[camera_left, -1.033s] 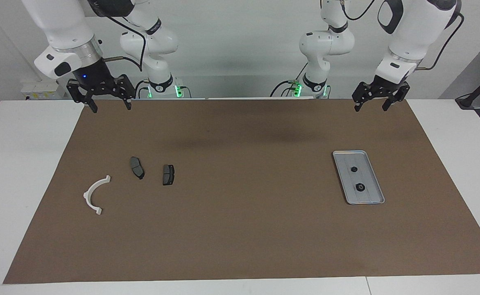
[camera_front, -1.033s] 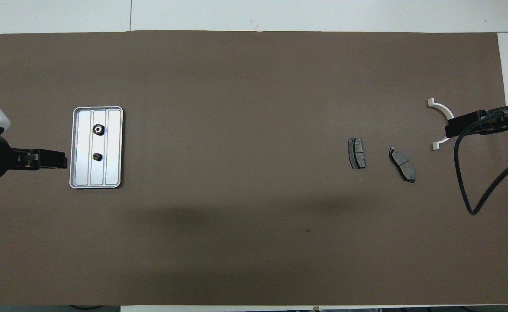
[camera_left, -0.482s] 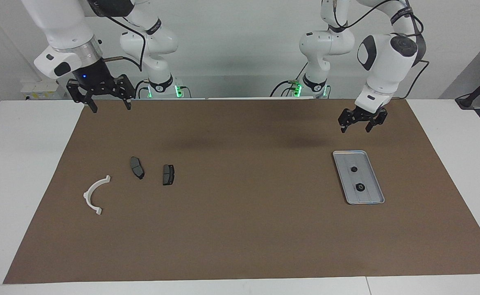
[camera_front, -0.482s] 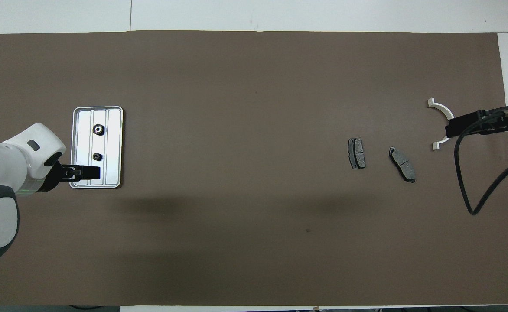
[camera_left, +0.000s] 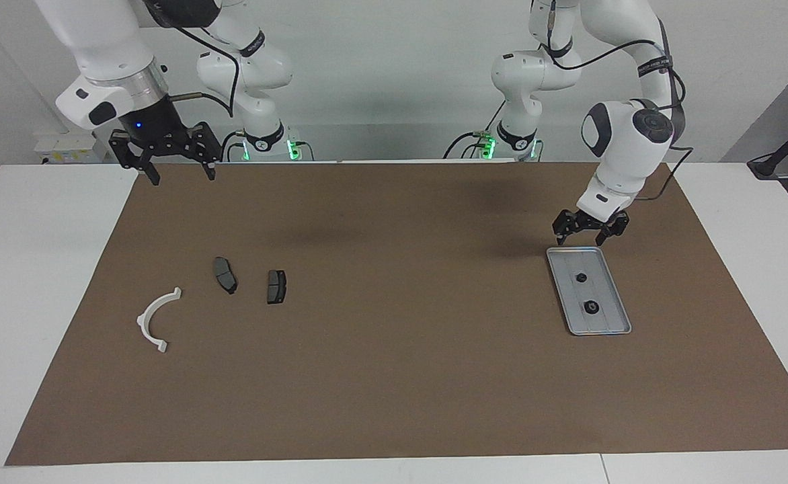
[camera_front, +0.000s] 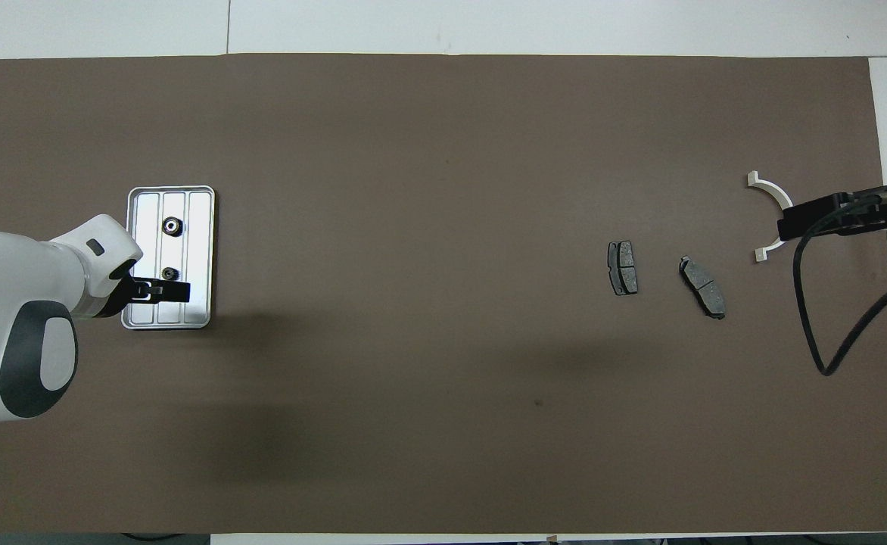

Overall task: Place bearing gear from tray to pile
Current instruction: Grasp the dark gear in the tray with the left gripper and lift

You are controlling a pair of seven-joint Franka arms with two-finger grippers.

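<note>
Two cams here. One sits high across the table looking back at the robots, so both arm bases line up at 12 o'clock and the whole brown mat (camera_left: 394, 376) fits in, pretty far out. The other hangs way up over the robots' end looking steeply down, arms poking in around 8 and 3 o'clock. Both share the mat, and the tray (camera_left: 602, 323) (camera_front: 201, 227) swaps from 3 to 9 o'clock.

white bracket (camera_front: 770, 197): in the overhead view its middle is covered by the right gripper (camera_front: 795, 225).
tray (camera_front: 200, 227): in the overhead view the left gripper (camera_front: 165, 290) covers part of its end nearer the robots.
bearing gears (camera_left: 590, 307): teeth too small to make out.
left arm: cut off by the overhead view's edge.
</note>
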